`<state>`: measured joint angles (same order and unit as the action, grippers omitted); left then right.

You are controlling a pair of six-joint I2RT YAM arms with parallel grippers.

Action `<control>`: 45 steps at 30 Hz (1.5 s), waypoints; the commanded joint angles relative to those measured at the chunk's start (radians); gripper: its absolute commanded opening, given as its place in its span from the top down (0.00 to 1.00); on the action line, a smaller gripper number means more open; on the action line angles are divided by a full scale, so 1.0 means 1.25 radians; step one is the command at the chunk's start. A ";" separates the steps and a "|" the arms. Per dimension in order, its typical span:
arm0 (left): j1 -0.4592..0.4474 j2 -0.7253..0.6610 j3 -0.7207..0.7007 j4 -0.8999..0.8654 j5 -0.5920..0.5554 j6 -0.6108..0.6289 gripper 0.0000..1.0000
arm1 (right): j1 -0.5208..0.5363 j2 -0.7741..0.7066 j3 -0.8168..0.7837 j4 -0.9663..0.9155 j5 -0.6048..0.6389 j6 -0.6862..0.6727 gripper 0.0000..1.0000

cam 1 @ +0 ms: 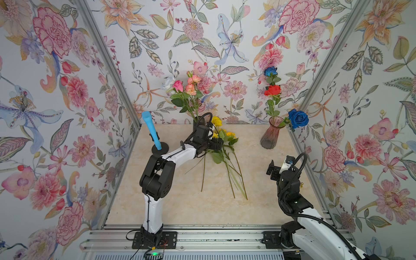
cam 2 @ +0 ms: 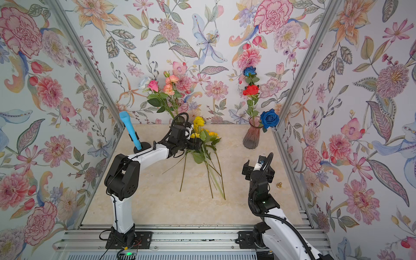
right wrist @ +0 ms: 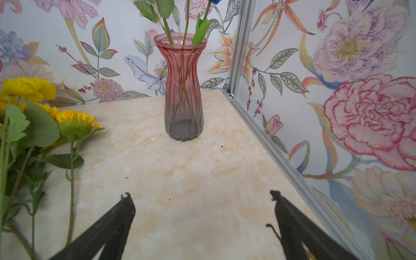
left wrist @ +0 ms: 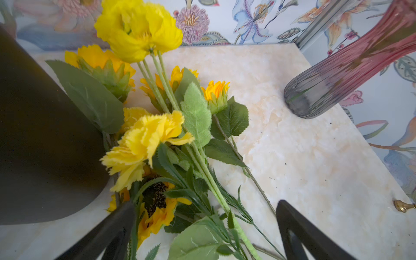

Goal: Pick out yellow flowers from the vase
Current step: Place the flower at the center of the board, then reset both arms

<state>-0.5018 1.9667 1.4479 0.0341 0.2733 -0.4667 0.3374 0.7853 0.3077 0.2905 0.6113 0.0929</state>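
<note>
The yellow flowers [cam 1: 230, 135] lie flat on the marble table [cam 1: 180, 207], outside both vases, with heads near the dark vase [left wrist: 45, 135] and stems pointing to the front edge. The left gripper [left wrist: 204, 204] stands wide open over them; the stems lie below its jaws, not pinched. The right gripper [right wrist: 200, 194] is also wide open and holds nothing, facing the pink vase [right wrist: 183, 90]

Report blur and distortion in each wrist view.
Left wrist: the dark rounded mass nearest the lens is featureless blur, the pink ribbed glass vase looks tilted and bowed, likely lens distortion, the yellow artificial flowers are sharp. Right wrist: the same vase stands upright and crisp.
</note>
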 commanded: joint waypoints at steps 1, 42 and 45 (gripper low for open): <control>-0.005 -0.088 -0.050 0.087 0.004 0.048 0.00 | 0.004 0.038 -0.004 0.109 0.042 -0.053 0.00; 0.341 -0.561 -0.976 0.910 -0.492 0.419 0.00 | -0.157 0.563 -0.063 0.730 -0.139 -0.116 0.00; 0.342 -0.574 -0.991 0.913 -0.469 0.392 0.00 | -0.158 0.559 -0.054 0.707 -0.148 -0.113 0.00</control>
<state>-0.0830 1.2694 0.2310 1.1343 -0.3660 0.0734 0.1467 1.4933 0.2222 1.1397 0.4667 -0.0738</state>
